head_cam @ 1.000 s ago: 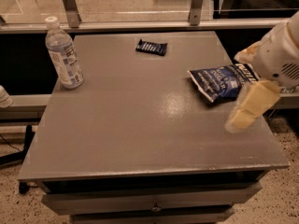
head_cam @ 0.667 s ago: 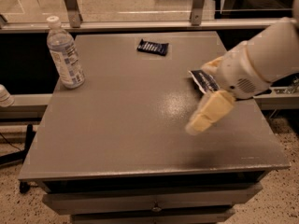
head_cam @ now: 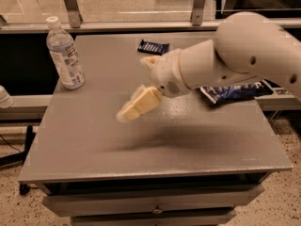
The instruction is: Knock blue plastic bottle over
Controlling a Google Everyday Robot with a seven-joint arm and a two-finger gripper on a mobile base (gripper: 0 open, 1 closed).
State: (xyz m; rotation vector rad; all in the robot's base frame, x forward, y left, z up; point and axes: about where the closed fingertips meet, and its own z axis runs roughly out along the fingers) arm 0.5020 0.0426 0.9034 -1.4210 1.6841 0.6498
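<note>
Camera view, the only one: the clear bluish-tinted plastic water bottle with white screw cap and pale printed label (head_cam: 65, 53) stands upright at the far left corner of the flat grey metal table (head_cam: 141, 149), close to the left edge, with nothing touching it. The cream-coloured two-finger gripper (head_cam: 134, 88) hangs over mid-table on the end of the bulky white robot arm (head_cam: 235, 55), which reaches in from the right. Jaws look spread, one finger high and one low, with nothing held between them. Gripper and bottle are well apart, with bare tabletop between. A dark blue crinkly snack bag (head_cam: 235, 92) lies under the arm on the right. A small dark wrapped bar (head_cam: 153, 46) lies at the far side, just behind the gripper; neither is in the line to the bottle. Step judged: approach, with no contact made and the bottle not yet down. The next move calls for carrying the gripper on leftward and away from the camera, then striking the bottle high on its body, near the shoulder, so it tips rather than slides. Risk: a low push may skid it off the near-left edge.
</note>
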